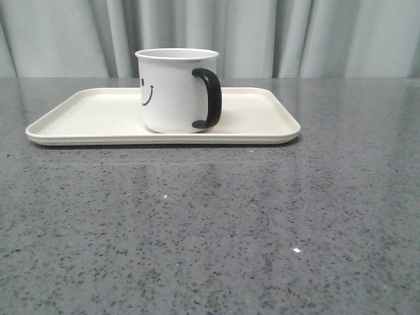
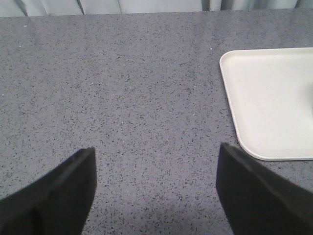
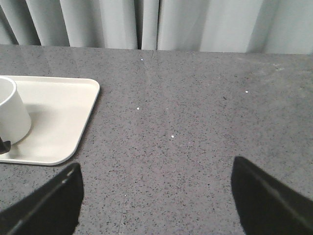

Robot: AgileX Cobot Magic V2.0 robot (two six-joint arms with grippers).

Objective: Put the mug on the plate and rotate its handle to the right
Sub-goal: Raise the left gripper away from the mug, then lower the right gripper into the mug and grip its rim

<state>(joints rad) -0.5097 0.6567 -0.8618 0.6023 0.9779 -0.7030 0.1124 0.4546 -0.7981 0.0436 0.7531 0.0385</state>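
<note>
Over bare table (image 2: 122, 98), apart from the plate (image 2: 274, 103), the left tool (image 2: 155, 188) hangs wide open and holds nothing; the right tool (image 3: 156, 196) is likewise spread and empty beside the plate's other end. Upright on the plate stands the mug (image 1: 174, 92), near its middle. Its handle (image 1: 209, 98) points right, slightly toward the camera. Judged so, the task looks essentially done.

Front view level, wrist views share plate (image 2: 264, 98)
</note>
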